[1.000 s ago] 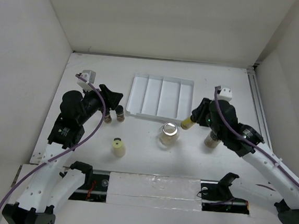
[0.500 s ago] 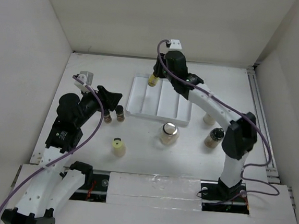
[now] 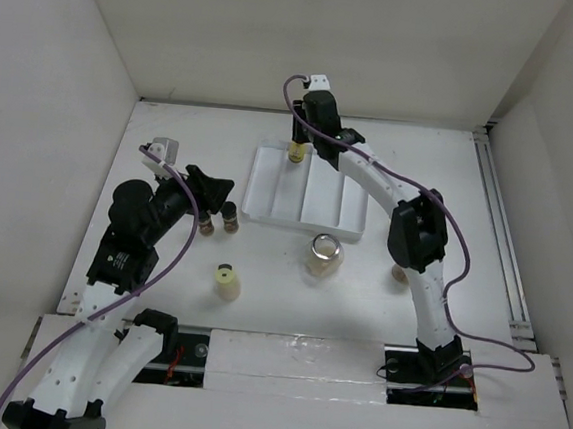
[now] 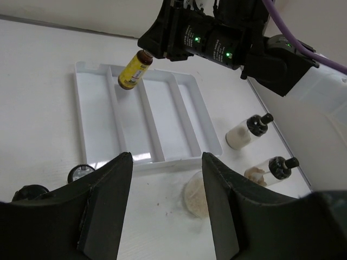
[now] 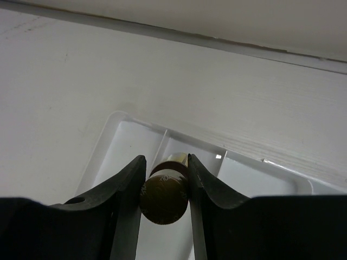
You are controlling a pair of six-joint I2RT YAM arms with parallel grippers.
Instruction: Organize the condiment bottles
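My right gripper is shut on the slim yellow bottle by its brown cap. It holds the bottle tilted above the far left part of the white ridged tray, over the second slot. My left gripper is open and empty, left of the tray. Two dark-capped brown shakers stand just below it. The clear silver-lidded jar stands in front of the tray. A pale cream bottle stands nearer the left base.
Two black-capped bottles stand right of the tray; the right arm hides most of them from above. The tray's slots hold nothing. White walls enclose the table on three sides.
The right arm has carried the yellow bottle from the table right of the tray to above the tray's far left slots. The left arm has barely moved.
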